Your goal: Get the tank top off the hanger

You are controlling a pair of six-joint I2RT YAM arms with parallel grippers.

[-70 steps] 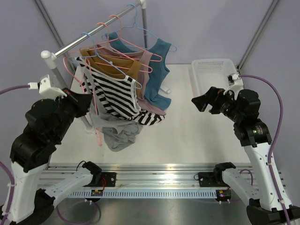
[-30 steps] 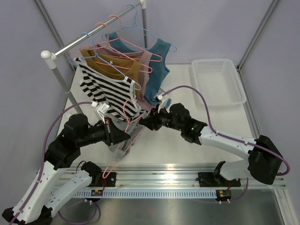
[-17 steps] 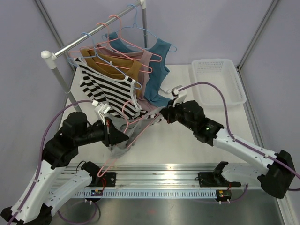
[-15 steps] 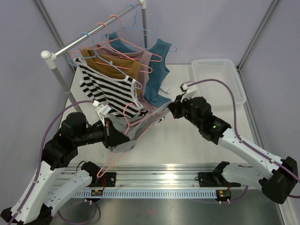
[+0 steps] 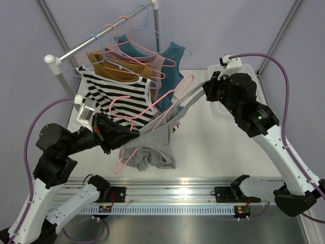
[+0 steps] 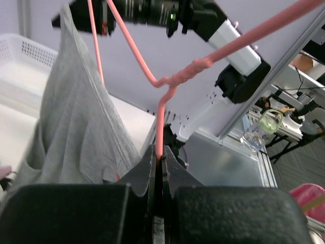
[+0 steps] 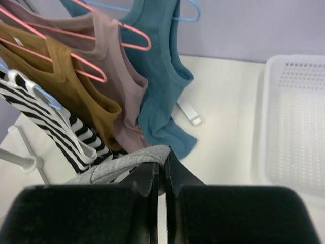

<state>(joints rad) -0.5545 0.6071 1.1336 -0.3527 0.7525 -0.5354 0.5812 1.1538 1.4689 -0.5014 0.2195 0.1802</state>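
Observation:
My left gripper (image 5: 133,135) is shut on the hook of a pink hanger (image 5: 175,91), high in front of the rack. In the left wrist view the pink wire (image 6: 158,117) rises straight out of the shut left gripper (image 6: 162,155). A grey tank top (image 5: 152,147) hangs bunched from the hanger, with one strap pulled taut up to the right. My right gripper (image 5: 207,91) is shut on that strap, high by the basket. The right wrist view shows the grey strap (image 7: 122,170) pinched in the right gripper (image 7: 163,162).
The clothes rack rail (image 5: 101,38) carries a striped top (image 5: 119,94), a mustard top (image 7: 66,76), a mauve top (image 7: 117,86) and a teal top (image 5: 170,66) on hangers. A white basket (image 7: 294,127) sits at the back right, behind my right arm.
My right gripper has shut on the grey strap and drawn it up and to the right, away from the left gripper. The hanger now slants between the arms, and the grey cloth stretches out.

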